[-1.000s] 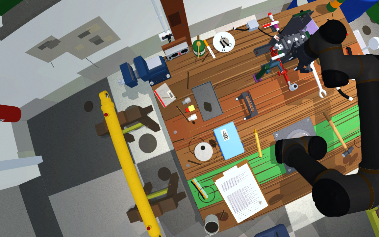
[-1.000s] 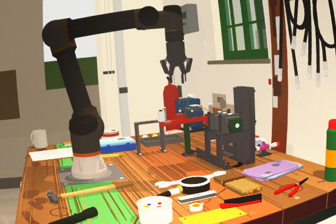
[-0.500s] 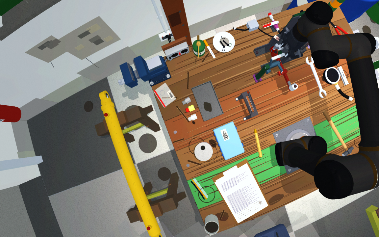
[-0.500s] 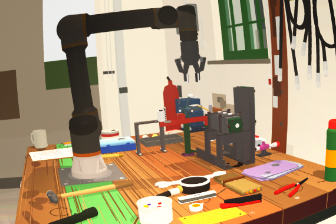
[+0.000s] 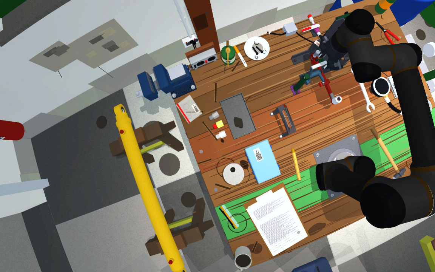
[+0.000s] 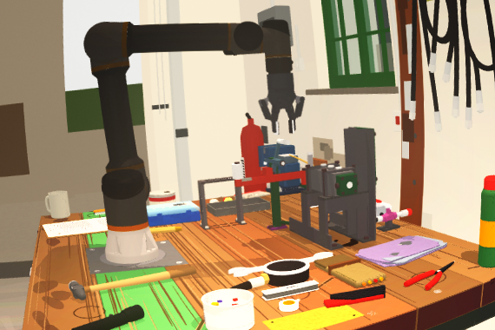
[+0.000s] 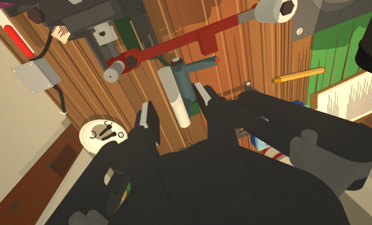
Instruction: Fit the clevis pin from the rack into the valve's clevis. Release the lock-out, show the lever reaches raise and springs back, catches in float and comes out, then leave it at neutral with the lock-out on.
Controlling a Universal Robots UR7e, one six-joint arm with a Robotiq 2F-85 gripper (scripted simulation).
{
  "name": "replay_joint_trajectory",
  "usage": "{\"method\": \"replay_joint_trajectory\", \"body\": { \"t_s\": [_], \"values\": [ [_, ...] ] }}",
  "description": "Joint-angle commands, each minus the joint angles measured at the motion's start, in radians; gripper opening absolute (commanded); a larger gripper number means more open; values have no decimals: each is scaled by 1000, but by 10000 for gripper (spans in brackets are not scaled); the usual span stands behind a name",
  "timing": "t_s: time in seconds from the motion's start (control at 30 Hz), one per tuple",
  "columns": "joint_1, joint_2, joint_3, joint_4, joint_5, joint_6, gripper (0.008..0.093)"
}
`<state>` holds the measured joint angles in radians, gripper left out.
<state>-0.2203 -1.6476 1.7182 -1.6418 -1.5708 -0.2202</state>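
Note:
At the far end of the wooden bench stands the dark grey valve block (image 6: 336,188) with its red lever (image 7: 182,42) reaching out to a pale knurled knob (image 7: 275,11). Beside the lever a teal post carries a white knurled cylinder (image 7: 175,97), which lies straight below my fingers in the wrist camera. A small grey rack (image 5: 284,120) sits mid-bench. My gripper (image 6: 282,125) hangs well above the valve, partly open and holding nothing.
The arm's base plate (image 5: 339,154) sits on the green mat. A clipboard (image 5: 276,218), blue box (image 5: 262,160), grey tray (image 5: 237,116), white dish of clips (image 5: 256,48), spanner (image 5: 366,96), hammer (image 5: 384,150) and yellow pencil (image 5: 295,164) lie across the bench.

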Motion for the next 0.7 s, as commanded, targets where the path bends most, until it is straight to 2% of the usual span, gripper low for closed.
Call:
{"method": "replay_joint_trajectory", "body": {
  "t_s": [0.0, 0.67],
  "values": [
    [0, -1, -1, 0, 0, 0, 480],
    [0, 3, 33, -37, 0, 0, 480]
  ]
}}
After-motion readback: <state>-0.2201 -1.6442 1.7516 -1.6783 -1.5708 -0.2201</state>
